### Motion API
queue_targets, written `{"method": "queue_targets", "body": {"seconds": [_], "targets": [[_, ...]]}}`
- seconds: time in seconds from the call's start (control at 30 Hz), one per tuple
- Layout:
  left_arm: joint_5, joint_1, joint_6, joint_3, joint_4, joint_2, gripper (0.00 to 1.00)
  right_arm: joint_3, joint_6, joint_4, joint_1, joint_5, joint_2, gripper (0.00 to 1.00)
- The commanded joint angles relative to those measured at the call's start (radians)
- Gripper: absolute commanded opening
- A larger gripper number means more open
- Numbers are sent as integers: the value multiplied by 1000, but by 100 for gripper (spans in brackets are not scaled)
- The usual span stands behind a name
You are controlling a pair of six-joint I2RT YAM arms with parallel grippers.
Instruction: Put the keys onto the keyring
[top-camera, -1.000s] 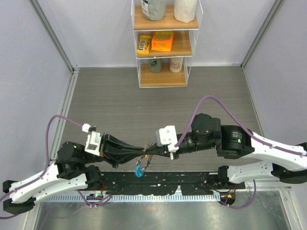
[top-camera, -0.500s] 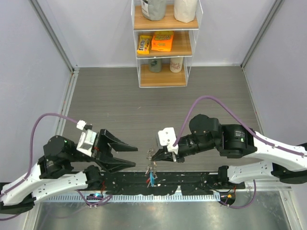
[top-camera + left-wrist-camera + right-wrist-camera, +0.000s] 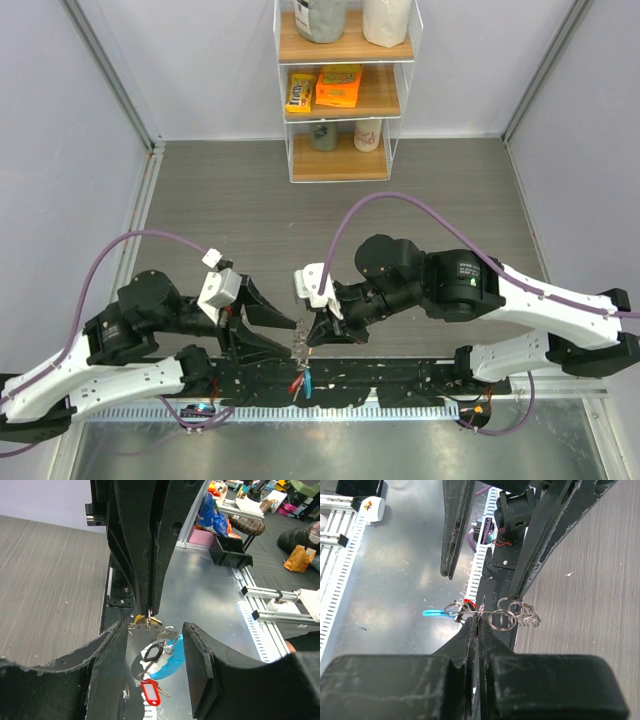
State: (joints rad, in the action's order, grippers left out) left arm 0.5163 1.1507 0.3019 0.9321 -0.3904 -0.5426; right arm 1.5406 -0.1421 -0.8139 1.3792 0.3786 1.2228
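Observation:
My right gripper (image 3: 306, 345) is shut on the thin silvery keyring (image 3: 492, 611), and the bunch hangs from it above the black rail. In the left wrist view its closed fingers (image 3: 149, 580) come down from the top and pinch the wire above a yellow key head (image 3: 141, 622). Below dangle small split rings, a black tag (image 3: 152, 653), the blue crescent tag (image 3: 170, 669) and a red-tagged key (image 3: 150, 692). My left gripper (image 3: 153, 630) stands open on either side of the bunch, touching nothing. In the right wrist view, more empty rings hang to the right of my right gripper (image 3: 477, 617).
A white-framed shelf unit (image 3: 342, 90) with snacks and cups stands at the back of the grey table. The black rail (image 3: 400, 380) and a metal plate run along the near edge, below the hanging bunch. Both arms meet near the middle front.
My left gripper has opened, let go of the keyring and come back open beside it. My right arm has carried the keyring down, and the bunch now hangs lower.

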Motion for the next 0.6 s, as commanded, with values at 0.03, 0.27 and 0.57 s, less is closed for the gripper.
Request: {"method": "queue_targets", "body": {"seconds": [0.03, 0.27, 0.57], "targets": [[-9, 1, -17, 59, -106, -10, 52, 75, 47, -10, 3, -24, 27, 6], [-33, 0, -41, 93, -218, -33, 47, 128, 70, -37, 4, -15, 86, 6], [-29, 1, -64, 111, -283, -59, 32, 176, 72, -62, 3, 0, 148, 6]]}}
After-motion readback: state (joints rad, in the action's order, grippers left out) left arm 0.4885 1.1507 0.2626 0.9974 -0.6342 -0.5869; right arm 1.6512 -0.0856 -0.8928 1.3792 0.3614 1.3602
